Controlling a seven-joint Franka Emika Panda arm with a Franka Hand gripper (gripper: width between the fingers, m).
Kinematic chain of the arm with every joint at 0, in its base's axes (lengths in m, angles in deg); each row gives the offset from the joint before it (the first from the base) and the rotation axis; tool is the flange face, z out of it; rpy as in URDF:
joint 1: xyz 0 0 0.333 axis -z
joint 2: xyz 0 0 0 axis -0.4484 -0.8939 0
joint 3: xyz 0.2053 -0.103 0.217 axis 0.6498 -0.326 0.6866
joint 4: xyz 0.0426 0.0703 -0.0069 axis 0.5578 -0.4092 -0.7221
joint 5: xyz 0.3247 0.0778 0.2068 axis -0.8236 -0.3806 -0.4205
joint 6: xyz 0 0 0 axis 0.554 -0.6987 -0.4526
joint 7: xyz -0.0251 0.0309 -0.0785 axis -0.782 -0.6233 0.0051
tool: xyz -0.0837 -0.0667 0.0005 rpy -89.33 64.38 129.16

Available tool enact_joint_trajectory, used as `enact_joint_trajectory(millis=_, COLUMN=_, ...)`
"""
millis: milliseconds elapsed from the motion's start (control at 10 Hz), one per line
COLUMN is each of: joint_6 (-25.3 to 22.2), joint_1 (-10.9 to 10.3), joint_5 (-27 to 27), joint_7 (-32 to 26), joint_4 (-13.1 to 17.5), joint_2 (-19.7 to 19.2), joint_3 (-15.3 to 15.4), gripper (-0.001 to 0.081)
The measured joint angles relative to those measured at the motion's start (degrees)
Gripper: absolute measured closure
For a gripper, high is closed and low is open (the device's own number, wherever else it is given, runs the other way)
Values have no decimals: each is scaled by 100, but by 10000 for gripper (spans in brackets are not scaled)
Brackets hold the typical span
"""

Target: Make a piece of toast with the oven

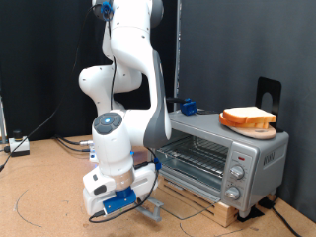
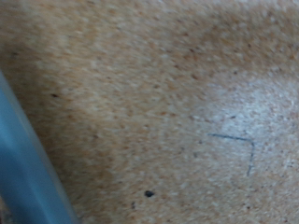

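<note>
The silver oven [image 1: 259,158] stands on a wooden board at the exterior view's right. Its wire rack [image 1: 193,153] shows, and its glass door seems folded down, with the grey bar handle [image 1: 150,208] low in front. The piece of toast [image 1: 249,115] lies on top of the oven, on a flatter orange-brown piece [image 1: 240,125]. My gripper [image 1: 126,201] hangs low beside the handle, at the oven's lower left. Its fingers do not show clearly. The wrist view shows only blurred brown board [image 2: 168,103] and a grey-blue bar [image 2: 23,163] at one edge.
Two round knobs [image 1: 236,174] sit on the oven's right panel. A black stand [image 1: 269,94] rises behind the oven and a blue item [image 1: 186,105] sits at its back left. Cables [image 1: 30,197] lie on the brown floor at the exterior view's left.
</note>
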Motion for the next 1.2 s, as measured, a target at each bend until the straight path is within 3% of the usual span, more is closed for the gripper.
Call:
enact_joint_trajectory(millis=200, joint_6=102, joint_1=72, joint_5=-169, joint_7=-82, joint_4=3, joint_2=-91, joint_3=2, gripper=-3)
enact_joint_trajectory(millis=500, joint_6=152, joint_1=368, joint_5=-525, joint_7=-463, joint_4=220, joint_2=-116, joint_3=-1, gripper=-3)
enact_joint_trajectory(millis=800, joint_6=-690, joint_1=640, joint_5=-608, joint_7=-865, joint_4=570, joint_2=22, joint_3=-5, gripper=-3)
enact_joint_trajectory(millis=1000, joint_6=-817, joint_1=634, joint_5=-601, joint_7=-925, joint_4=555, joint_2=32, joint_3=-5, gripper=-3)
enact_joint_trajectory(millis=1200, joint_6=-1510, joint_1=719, joint_5=-652, joint_7=-1395, joint_4=556, joint_2=308, joint_3=-9, gripper=-3)
